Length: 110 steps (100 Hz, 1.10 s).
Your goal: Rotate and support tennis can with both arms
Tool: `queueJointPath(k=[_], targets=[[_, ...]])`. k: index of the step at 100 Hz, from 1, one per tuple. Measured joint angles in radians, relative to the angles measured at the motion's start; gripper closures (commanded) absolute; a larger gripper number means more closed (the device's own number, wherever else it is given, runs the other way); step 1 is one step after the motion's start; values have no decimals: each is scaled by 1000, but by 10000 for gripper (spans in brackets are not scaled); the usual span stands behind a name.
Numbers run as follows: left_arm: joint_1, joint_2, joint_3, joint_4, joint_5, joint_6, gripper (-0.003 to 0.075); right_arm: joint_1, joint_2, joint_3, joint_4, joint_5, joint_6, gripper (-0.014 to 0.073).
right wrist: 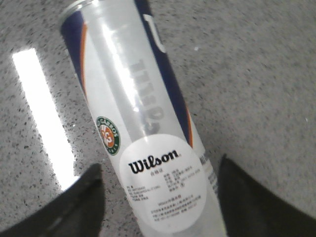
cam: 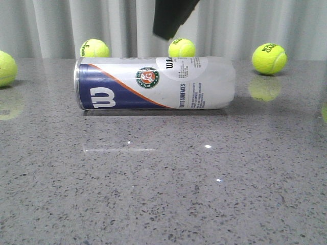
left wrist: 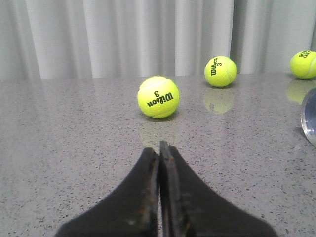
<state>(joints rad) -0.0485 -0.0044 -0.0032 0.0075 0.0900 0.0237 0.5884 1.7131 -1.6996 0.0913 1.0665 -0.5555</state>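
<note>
1. The tennis can [cam: 156, 82] lies on its side on the grey stone table [cam: 163, 194], its long axis running across the robot's front, silver rim toward the robot's left and the clear, label-bearing end toward its right.

2. The right gripper [right wrist: 160, 197] hangs directly above the can, jaws spread wide, one finger on each side of the tube near the white Wilson sticker [right wrist: 160, 190]; it holds nothing. From the front, its black wedge [cam: 172, 18] is well clear of the can's upper side.

3. The can's axis runs between the right fingers, so a straight descent and a squeeze across the tube's width looks like the natural grasp.

4. The left gripper [left wrist: 159, 148] sits low over the table with its jaws pressed together and empty. The can's rim [left wrist: 309, 116] shows only at the edge of its view, off to one side, with a tennis ball [left wrist: 158, 97] straight ahead.

5. The right arm is plainly the nearer; the left would have to swing toward the rim end to lend support.
</note>
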Motion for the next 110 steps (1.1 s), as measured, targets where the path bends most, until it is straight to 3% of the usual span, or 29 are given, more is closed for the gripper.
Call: queueJointPath(k=[6, 18, 42, 64, 110], targets=[[0, 0, 0, 0, 0, 0, 741, 0, -19, 2, -41, 1, 132, 487], [0, 0, 0, 0, 0, 0, 741, 0, -48, 5, -103, 16, 334, 665], [0, 0, 0, 0, 0, 0, 741, -27, -107, 29, -124, 106, 563, 659], [0, 0, 0, 0, 0, 0, 741, -89, -274, 219, -126, 55, 717, 659], [0, 0, 0, 0, 0, 0, 741, -162, -748, 658, -129, -129, 821, 659]])
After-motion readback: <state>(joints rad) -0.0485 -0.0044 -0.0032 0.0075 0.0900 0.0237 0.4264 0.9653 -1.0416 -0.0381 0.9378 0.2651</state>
